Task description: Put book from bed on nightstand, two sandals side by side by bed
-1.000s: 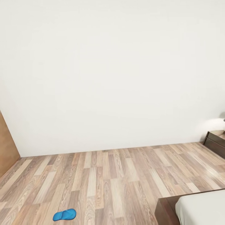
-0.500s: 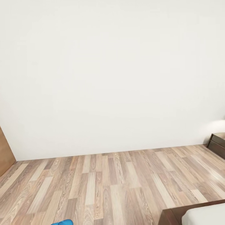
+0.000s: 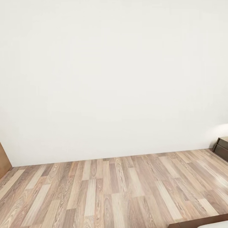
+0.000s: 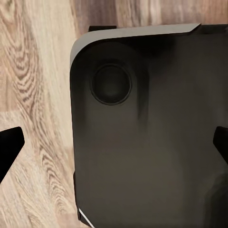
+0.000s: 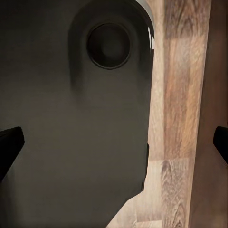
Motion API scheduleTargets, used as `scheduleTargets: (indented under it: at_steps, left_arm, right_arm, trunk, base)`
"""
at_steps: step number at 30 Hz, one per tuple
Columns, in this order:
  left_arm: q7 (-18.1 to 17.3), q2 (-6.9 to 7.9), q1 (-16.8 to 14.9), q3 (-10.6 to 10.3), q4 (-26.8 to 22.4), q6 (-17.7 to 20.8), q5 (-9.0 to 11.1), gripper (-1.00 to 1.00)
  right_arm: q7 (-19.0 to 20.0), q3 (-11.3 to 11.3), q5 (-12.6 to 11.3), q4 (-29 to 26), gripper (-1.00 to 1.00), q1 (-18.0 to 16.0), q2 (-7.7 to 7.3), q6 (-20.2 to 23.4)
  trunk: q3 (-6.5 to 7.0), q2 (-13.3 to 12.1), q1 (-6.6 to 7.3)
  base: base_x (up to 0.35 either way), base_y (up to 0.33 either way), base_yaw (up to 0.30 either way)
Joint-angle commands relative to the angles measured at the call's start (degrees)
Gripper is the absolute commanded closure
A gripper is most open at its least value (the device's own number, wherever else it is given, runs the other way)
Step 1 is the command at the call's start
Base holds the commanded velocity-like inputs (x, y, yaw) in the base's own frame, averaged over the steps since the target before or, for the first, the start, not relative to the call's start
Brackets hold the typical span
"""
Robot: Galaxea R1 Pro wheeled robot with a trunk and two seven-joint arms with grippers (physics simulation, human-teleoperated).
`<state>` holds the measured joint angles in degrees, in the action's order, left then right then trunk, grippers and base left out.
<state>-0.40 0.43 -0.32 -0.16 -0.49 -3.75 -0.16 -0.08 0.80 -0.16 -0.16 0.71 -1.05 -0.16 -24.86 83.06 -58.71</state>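
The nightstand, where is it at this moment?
In the head view, the nightstand sits at the far right edge, against the white wall, on the wood floor.

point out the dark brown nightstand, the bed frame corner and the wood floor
dark brown wooden nightstand (image 3: 223, 146), head view, its drawer front at the right edge
dark brown bed frame (image 3: 205, 220), head view, top edge of its corner
wood-plank floor (image 3: 107, 190), head view, bare planks

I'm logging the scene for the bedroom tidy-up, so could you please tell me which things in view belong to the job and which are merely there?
Job: nightstand, at the right edge; bed, its corner at bottom right.
Merely there: brown panel at the left edge; white wall; plank floor.
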Motion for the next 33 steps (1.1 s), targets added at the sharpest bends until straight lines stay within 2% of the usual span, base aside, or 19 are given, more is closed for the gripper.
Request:
scheduleTargets:
  at_steps: [1, 33]
  left_arm:
    - [0.0, 0.01, 0.0, 0.0, 0.1, -0.2, 0.0, -1.0]
    - [0.0, 0.01, 0.0, 0.0, 0.1, -0.3, 0.0, -1.0]
  right_arm:
    - [0.0, 0.1, 0.0, 0.0, -1.0, 0.0, 0.0, 0.0]
    - [0.0, 0.0, 0.0, 0.0, -1.0, 0.0, 0.08, 0.0]
  trunk:
    - [-0.05, 0.0, -0.02]
    - [-0.05, 0.0, -0.02]
  base:
    - [0.216, 0.0, 0.0]
    - [0.263, 0.0, 0.0]
